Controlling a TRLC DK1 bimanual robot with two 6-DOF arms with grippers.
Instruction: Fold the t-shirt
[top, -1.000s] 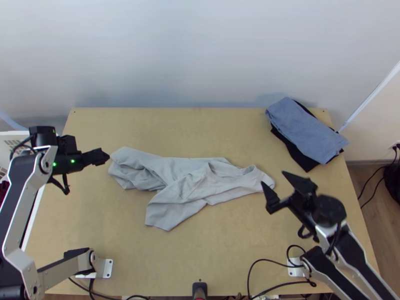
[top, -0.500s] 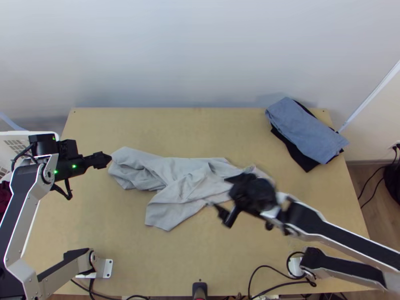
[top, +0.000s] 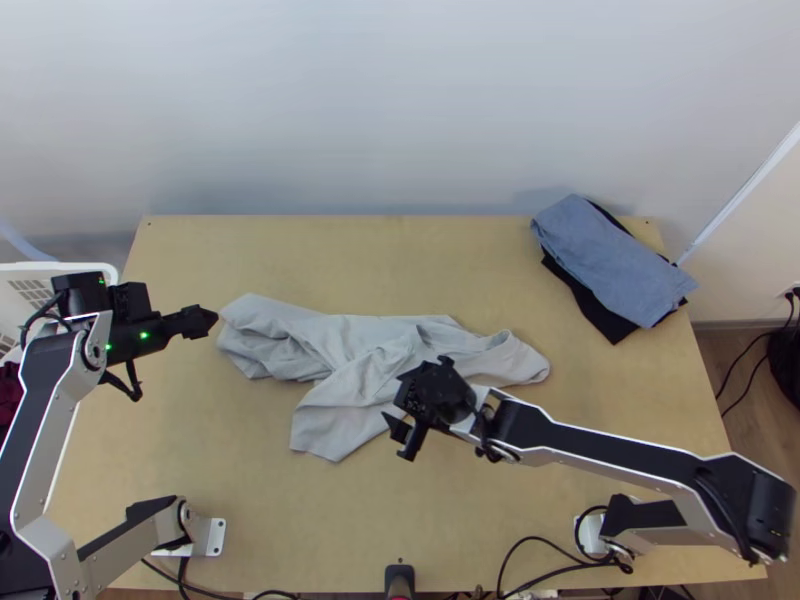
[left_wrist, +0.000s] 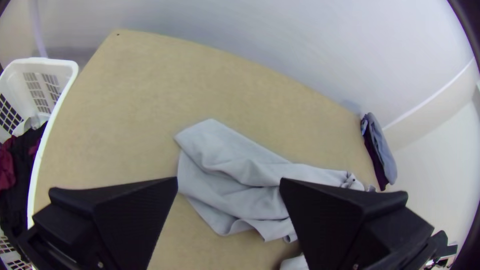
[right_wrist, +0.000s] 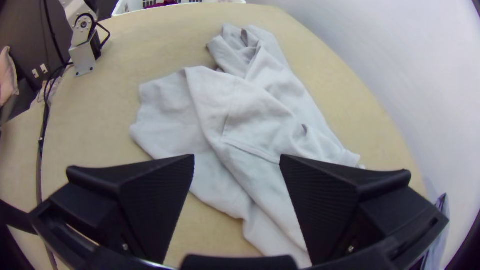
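Note:
A light grey t-shirt (top: 370, 355) lies bunched and crumpled across the middle of the table, its collar towards the right and one part spreading towards the near edge. My left gripper (top: 210, 320) is just left of the shirt's left end; in the left wrist view the left gripper (left_wrist: 228, 182) stands open with nothing between its fingers. Over the shirt's near side is my right gripper (top: 398, 436), covering a little of the cloth. In the right wrist view the right gripper (right_wrist: 237, 160) is open too, with the shirt (right_wrist: 250, 120) beyond its fingers.
A blue-grey folded cloth (top: 610, 260) rests on a black one (top: 592, 305) at the table's back right. Beyond the left edge stands a white basket (left_wrist: 49, 62) holding dark and maroon clothes. Cables run along the near edge.
The right gripper has swung left from beyond the collar end to the shirt's near middle. My left gripper has shifted only slightly. The shirt lies as before.

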